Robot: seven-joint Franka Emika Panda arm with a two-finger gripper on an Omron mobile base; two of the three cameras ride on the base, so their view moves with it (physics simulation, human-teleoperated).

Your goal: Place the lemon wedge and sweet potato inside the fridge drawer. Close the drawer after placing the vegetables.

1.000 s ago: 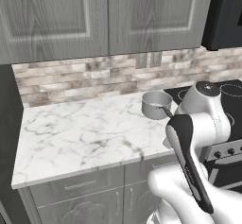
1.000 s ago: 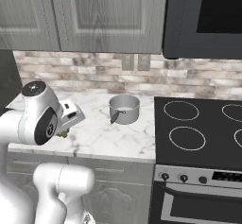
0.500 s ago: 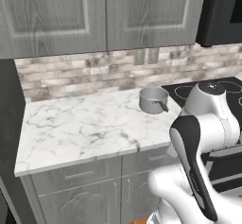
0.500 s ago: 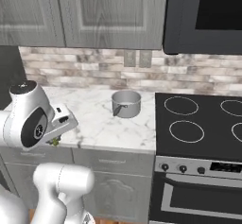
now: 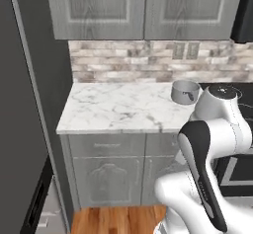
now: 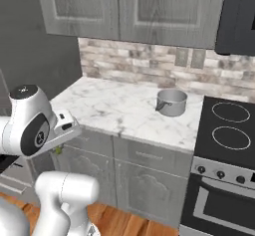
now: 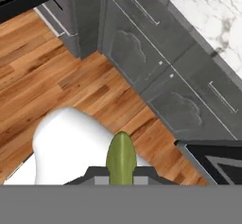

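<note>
Base has driven back and left since the earlier frame, so both base views shifted; pot (image 6: 171, 102) and marble counter (image 5: 123, 107) sit further off. My gripper (image 7: 121, 178) is clamped on the lemon wedge (image 7: 121, 158), smooth, yellow-green, tapered, standing up between my jaws; wood floor beyond. Wedge picked, not yet stowed; sweet potato and drawer closing remain.

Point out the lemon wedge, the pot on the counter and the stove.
lemon wedge (image 7: 121, 158): hand view, its middle, between the fingertips.
pot (image 6: 172, 102): right base view, its side wall.
stove (image 6: 229, 133): right base view, the cooktop between the burner rings.
</note>
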